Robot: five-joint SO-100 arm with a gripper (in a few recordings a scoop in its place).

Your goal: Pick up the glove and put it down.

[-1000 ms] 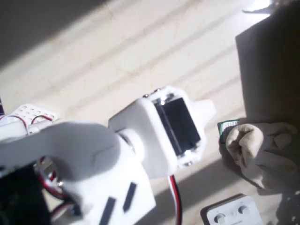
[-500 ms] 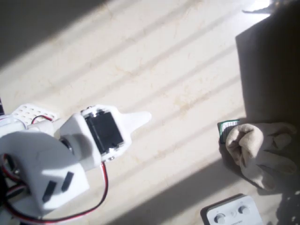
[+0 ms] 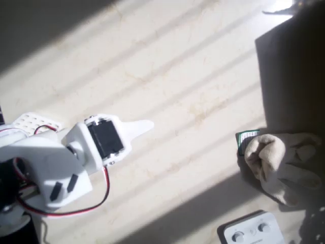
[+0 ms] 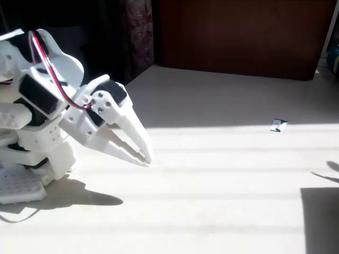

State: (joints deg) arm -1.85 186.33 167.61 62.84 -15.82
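Note:
The glove (image 3: 282, 161) is a beige, lumpy fabric bundle lying on the pale floor at the right edge of the overhead view, partly in shadow. My white gripper (image 3: 147, 125) sits far to its left, pointing toward it across a wide stretch of sunlit floor. In the fixed view the gripper (image 4: 146, 157) angles down to just above the floor. Its two fingers meet at the tips with nothing between them.
A small green-and-white card (image 3: 246, 140) lies against the glove's left side. A white box with two round knobs (image 3: 251, 231) sits at the bottom right. A dark block (image 3: 292, 66) stands at the upper right. A small scrap (image 4: 277, 125) lies far right on the floor.
The arm has pulled back to the left, away from the glove, leaving the gripper much smaller in the overhead view. The glove has not moved.

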